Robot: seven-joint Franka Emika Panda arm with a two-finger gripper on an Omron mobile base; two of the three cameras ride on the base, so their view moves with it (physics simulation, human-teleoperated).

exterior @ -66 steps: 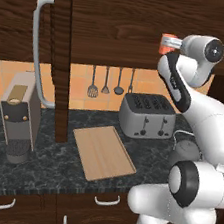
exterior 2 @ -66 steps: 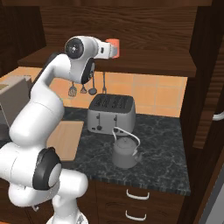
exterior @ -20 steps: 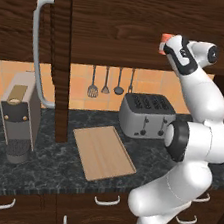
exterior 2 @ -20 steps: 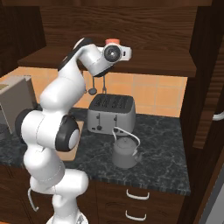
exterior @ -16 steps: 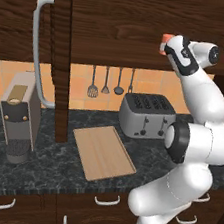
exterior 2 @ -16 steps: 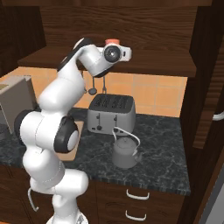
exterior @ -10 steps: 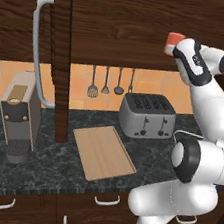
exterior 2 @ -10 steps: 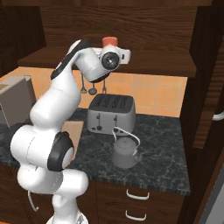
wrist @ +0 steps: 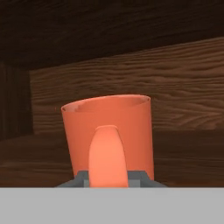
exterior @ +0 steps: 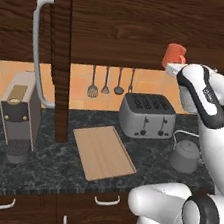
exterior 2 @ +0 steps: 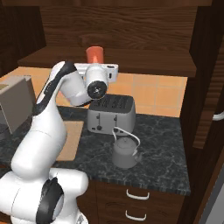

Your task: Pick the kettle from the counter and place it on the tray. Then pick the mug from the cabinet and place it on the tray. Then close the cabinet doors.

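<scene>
Left to right: cabinet doors (exterior: 52, 50) swung wide with the shelf exposed; tray (exterior: 103, 152) bare on the counter (exterior: 75, 169), handy to both pick-ups; kettle (exterior: 184, 155) not yet on it, standing right of the toaster (exterior: 148, 115). Up off the cabinet (exterior 2: 131, 57) shelf, gripper (wrist: 109, 181) pinching the handle of the mug (wrist: 109, 131), jaws nearly together, mug upright. Dark marble below, tiled wall with hanging utensils (exterior: 106, 80) behind
</scene>
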